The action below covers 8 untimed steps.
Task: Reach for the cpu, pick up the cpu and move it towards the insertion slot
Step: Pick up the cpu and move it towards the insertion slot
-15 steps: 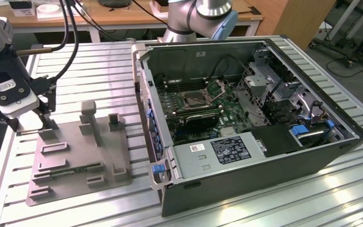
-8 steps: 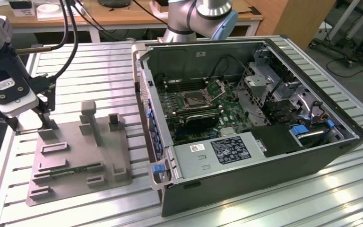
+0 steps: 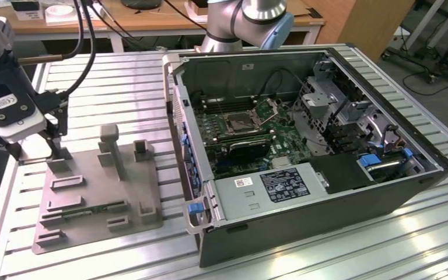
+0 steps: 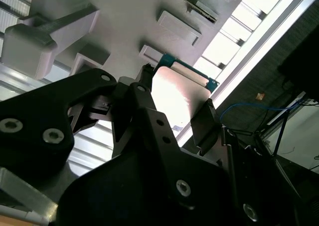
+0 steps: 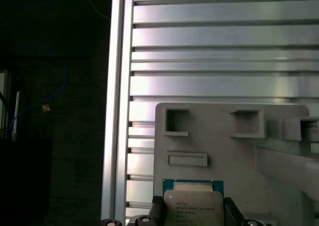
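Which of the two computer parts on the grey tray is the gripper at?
The cpu, the square silver-topped chip: the gripper sits around it. The long green strip lies apart, further along the grey tray.

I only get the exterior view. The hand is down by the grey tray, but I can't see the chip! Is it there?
Observer: Yes. In the first wrist view the cpu sits between the two fingers of the hand, silver side facing the camera.
Operator: Are the fingers touching it?
Observer: In both wrist views one finger presses against each opposite edge, so the hand is shut on it.
Operator: Is it up in the air?
Observer: Yes. The second wrist view shows it over the grey tray.
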{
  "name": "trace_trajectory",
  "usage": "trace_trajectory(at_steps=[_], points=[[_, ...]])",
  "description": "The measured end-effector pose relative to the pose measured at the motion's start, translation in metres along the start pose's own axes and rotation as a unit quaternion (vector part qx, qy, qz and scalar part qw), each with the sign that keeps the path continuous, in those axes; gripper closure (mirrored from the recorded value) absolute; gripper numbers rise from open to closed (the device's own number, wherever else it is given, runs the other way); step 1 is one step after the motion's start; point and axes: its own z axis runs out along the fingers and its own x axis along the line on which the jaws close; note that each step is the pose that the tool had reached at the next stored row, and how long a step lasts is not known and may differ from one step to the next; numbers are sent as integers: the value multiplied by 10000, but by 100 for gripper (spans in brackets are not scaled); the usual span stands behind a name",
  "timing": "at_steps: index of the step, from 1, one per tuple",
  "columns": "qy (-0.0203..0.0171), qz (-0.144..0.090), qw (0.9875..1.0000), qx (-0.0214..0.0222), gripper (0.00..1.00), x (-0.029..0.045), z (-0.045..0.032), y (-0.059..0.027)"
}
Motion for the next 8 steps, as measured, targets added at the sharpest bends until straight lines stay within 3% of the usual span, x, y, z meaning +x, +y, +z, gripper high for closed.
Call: trace_trajectory(at_steps=[8], points=[[1, 0, 10000, 1, 45, 0, -28, 2]])
